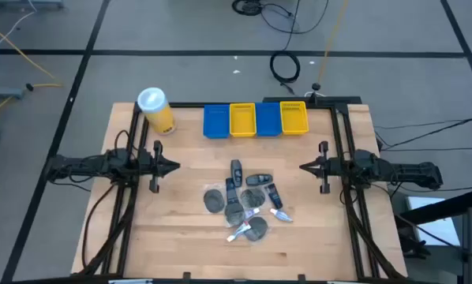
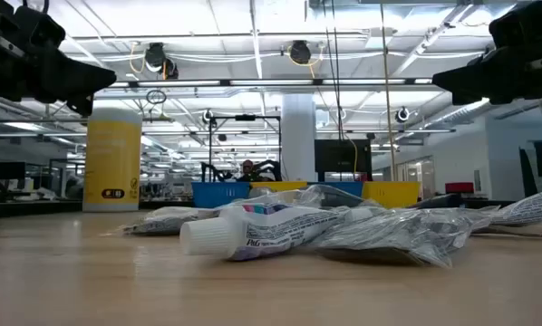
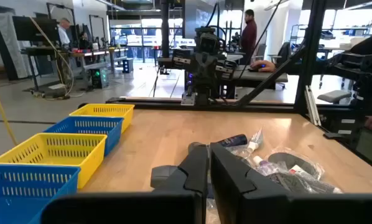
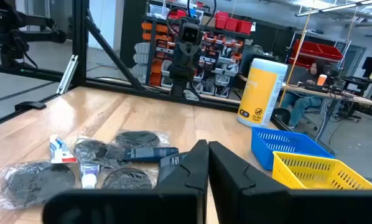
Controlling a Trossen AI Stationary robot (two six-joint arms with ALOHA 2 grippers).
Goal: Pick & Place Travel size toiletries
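Overhead, the left gripper [image 1: 173, 166] hangs at the left side of the wooden table [image 1: 181, 244], its jaws pressed together on nothing, tips aimed at the table's middle. Opposite it, the right gripper [image 1: 304, 166] waits at the right side, jaws likewise closed and empty, pointing back toward the left one.

Between the two sets of jaws, and a little nearer the front edge than either, lies the heap of travel size toiletries [image 1: 246, 203]. It touches neither gripper. The heap holds flat round dark grey discs [image 1: 214, 200] in clear crinkled wrappers, small dark bottles [image 1: 236, 170] and thin white tubes [image 1: 240, 231] with red marks. From table height, one white tube [image 2: 253, 231] lies foremost, its ribbed cap [image 2: 204, 236] pointing left; small print reading "P&G" shows on its body, and the rest of the lettering is too fine to read.

Beyond the left jaws, along the far edge, stand four small mesh bins in a row: blue [image 1: 215, 121], yellow [image 1: 242, 119], blue [image 1: 267, 118], yellow [image 1: 294, 117]. Left of them sits a yellow canister [image 1: 156, 110] with a white lid; it carries a small dark mark near its base that cannot be read.

Past the table, in the wrist views, people [image 3: 249, 28] show among workbenches, and one sits at a desk [image 4: 307, 73].
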